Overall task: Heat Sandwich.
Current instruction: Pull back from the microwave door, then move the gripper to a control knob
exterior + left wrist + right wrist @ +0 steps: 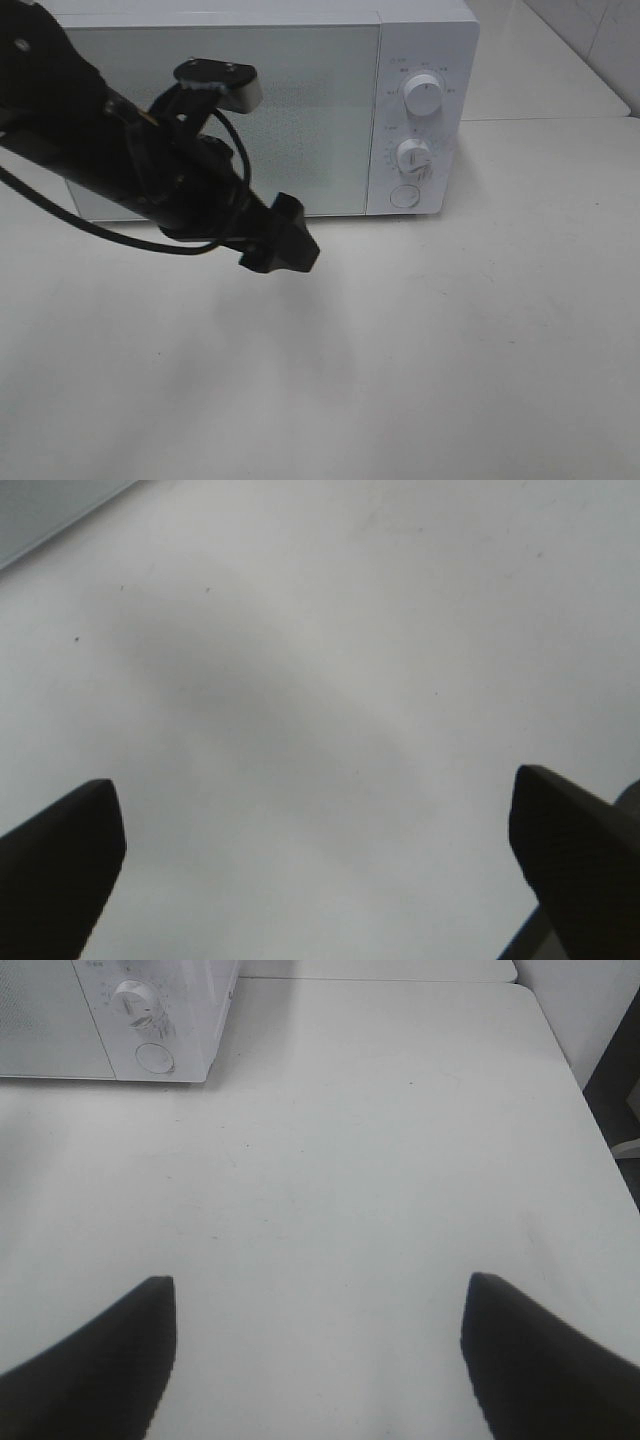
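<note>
The right gripper [320,1285] is hanging over bare table [450,350], jaws standing well apart with nothing between them. It is not showing in the high view at all. The left gripper [281,238] is hovering above the table just in front of the microwave [420,30], and its wrist view is showing both fingers [70,850] spread wide over empty tabletop, gripping nothing.

The sandwich is not showing in any view, and nothing is lying on the visible table. The microwave's door [300,100] is sitting shut, and its pale panel is giving nothing away, so I cannot tell whether the sandwich is inside.

With the door closed, my read is that the controls are the job now (or the door itself, if the oven is empty). The upper knob [424,95], lower knob [413,155] and round button [404,196] are stacked on the right-hand panel. Whichever arm is going in should be squaring up to that panel, centring its jaws around a knob, closing gently and turning about the knob's own axis. Leaning in risks shoving the oven backwards.
</note>
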